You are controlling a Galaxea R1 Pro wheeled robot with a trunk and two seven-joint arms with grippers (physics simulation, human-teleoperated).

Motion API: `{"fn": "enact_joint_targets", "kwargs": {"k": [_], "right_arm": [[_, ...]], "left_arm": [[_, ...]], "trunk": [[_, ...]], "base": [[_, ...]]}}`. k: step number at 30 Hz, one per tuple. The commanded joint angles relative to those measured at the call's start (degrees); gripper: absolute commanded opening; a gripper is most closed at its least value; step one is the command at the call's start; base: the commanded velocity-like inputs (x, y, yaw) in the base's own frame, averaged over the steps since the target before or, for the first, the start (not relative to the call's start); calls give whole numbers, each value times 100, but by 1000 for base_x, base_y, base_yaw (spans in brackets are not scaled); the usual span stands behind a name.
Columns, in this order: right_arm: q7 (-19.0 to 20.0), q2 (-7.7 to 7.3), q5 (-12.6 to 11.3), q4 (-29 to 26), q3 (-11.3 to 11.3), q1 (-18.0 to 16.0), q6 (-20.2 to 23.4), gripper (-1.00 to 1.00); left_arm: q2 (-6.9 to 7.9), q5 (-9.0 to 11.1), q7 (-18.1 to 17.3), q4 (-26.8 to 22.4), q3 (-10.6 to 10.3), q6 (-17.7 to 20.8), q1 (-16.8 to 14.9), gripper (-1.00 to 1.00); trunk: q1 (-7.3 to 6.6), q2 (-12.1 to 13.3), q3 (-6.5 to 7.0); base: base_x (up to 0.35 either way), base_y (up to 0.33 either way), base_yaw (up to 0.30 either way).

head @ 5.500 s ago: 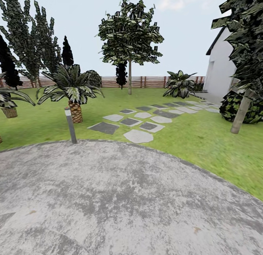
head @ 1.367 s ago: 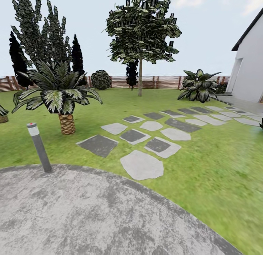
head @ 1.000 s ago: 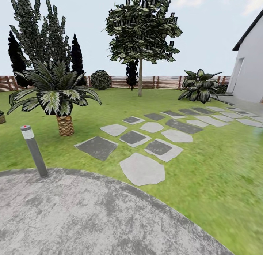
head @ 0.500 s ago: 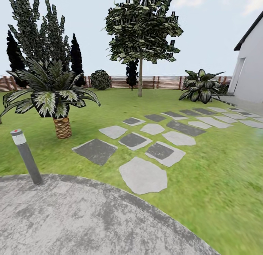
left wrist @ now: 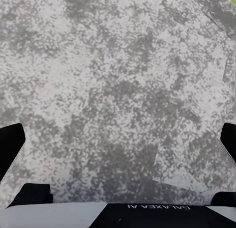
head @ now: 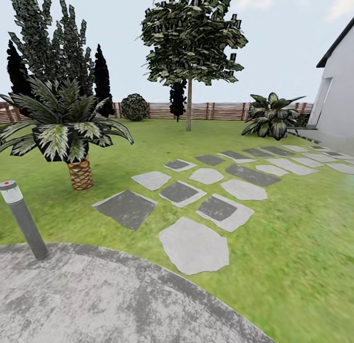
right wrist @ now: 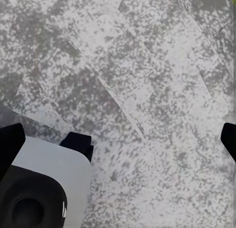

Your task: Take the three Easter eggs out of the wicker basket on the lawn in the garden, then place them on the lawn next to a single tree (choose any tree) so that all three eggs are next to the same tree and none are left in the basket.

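The Easter eggs and the wicker basket are out of view. The lawn (head: pixel 295 234) spreads ahead of me in the garden. Far back near the fence stands a tree (head: pixel 188 104) with a pale straight trunk and a broad leafy canopy. My left gripper (left wrist: pixel 118 144) hangs open over the grey patio, its black fingertips (left wrist: pixel 10 149) far apart with nothing between them. My right gripper (right wrist: pixel 118 142) is open too, above the same paving and holding nothing.
I am on the grey stone patio (head: pixel 98 298). A grey bollard (head: pixel 22 220) stands at its left edge, with a short palm (head: pixel 78 173) behind it. Stepping slabs (head: pixel 194 244) lead right toward a white house wall (head: pixel 339 97). A slat fence (head: pixel 216 110) closes the back.
The camera has moved forward and turned a little: the patio edge and stepping slabs come nearer, while the bollard and palm slide to the left. Nothing in the garden itself moved.
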Motion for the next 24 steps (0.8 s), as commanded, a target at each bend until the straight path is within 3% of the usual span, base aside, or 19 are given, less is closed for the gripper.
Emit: {"fn": "enact_joint_targets", "kwargs": {"k": [1,24], "right_arm": [[-3,-4,50,6,21,-4,-28,100],[-12,1,38,12,20,-4,-37,100]], "left_arm": [[1,59,-3,-6,-12,-9,2,100],[1,50,3,-6,-12,-3,3,100]], "trunk": [[4,-2,-5],[4,-2,-5]], "base": [[335,0,0],[335,0,0]]}}
